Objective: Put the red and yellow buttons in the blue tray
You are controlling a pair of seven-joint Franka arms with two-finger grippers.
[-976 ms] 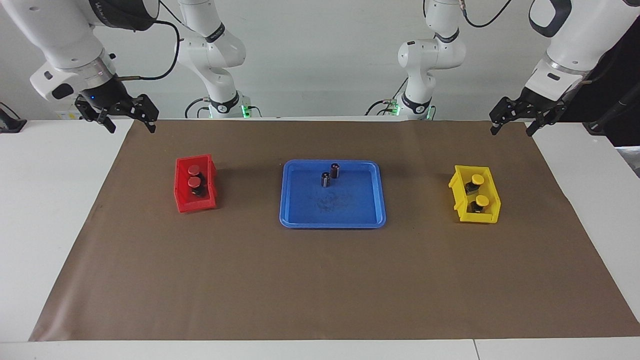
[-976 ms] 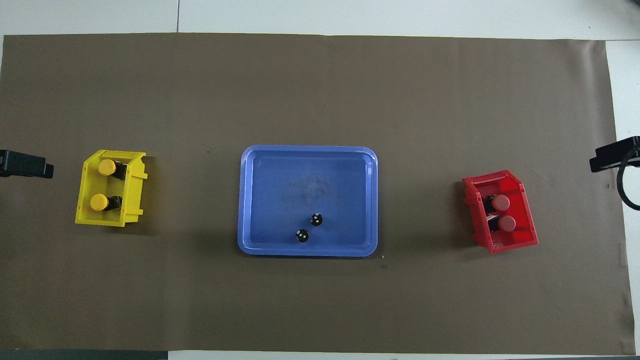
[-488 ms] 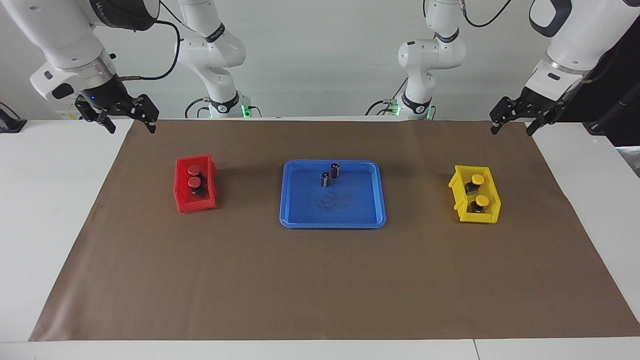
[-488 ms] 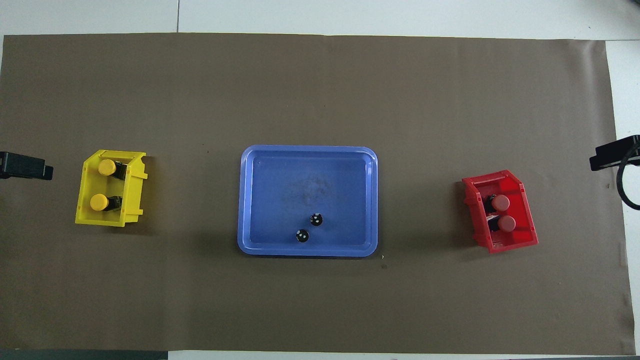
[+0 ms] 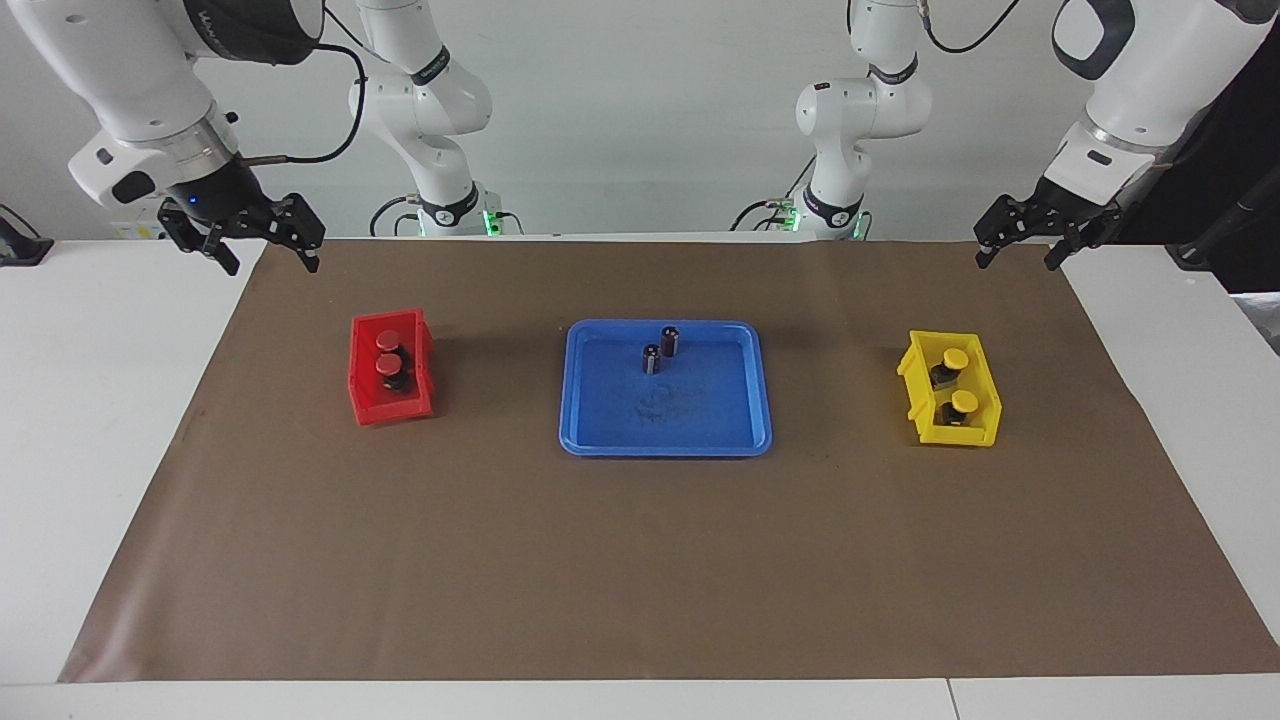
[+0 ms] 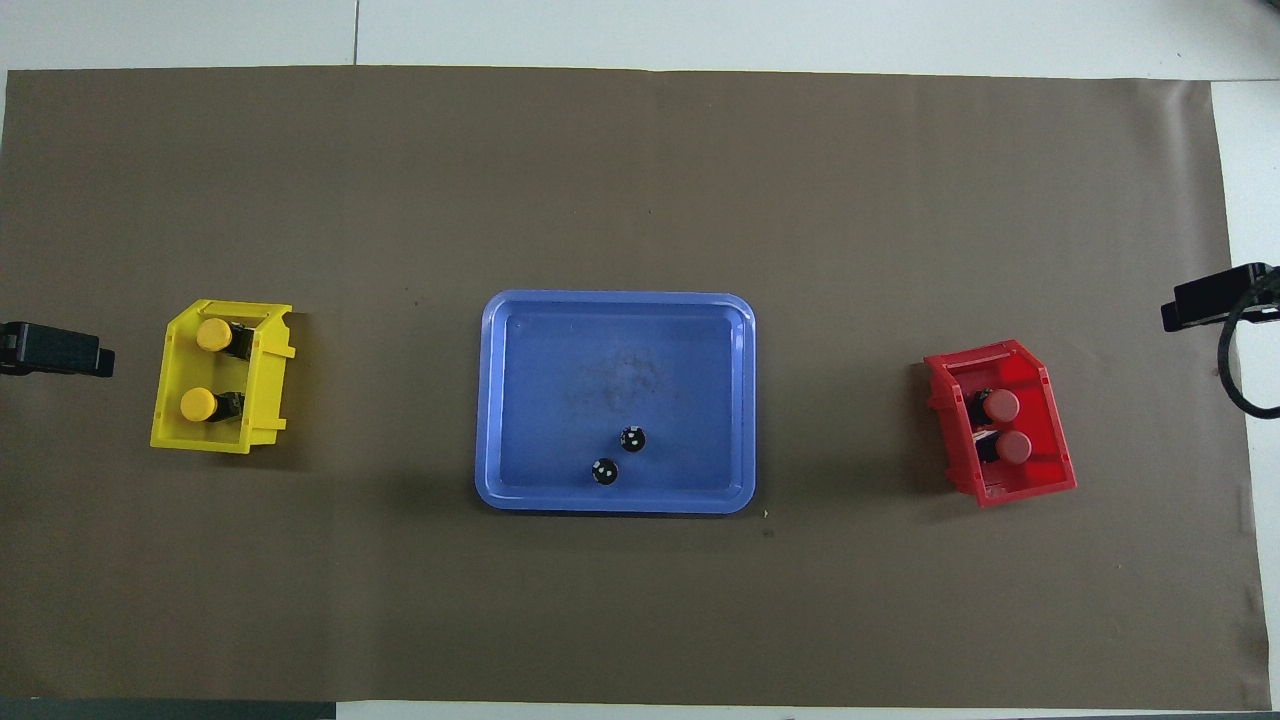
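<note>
Moved: both grippers have shifted a touch inward toward the brown mat since a second ago; bins, tray and buttons sit exactly as they did.
Right gripper: up in the air over the middle of the mat's side at the right arm's end, fingers spread, holding nothing.
Red bin: one, on the mat; two red buttons inside, one just nearer the robots than the other.
Blue tray: one, mid-mat between the bins; no buttons in it, just two dark cylinders standing at the robots' end of it.
Yellow bin: one, with two yellow buttons in it.
Left gripper: raised over the middle of the mat's other side, fingers apart, empty.
Views: facing view shows whole arms and both open grippers; overhead shows only dark gripper tips at its edges, but the cylinders' silvery tops and the buttons' caps plainly.
</note>
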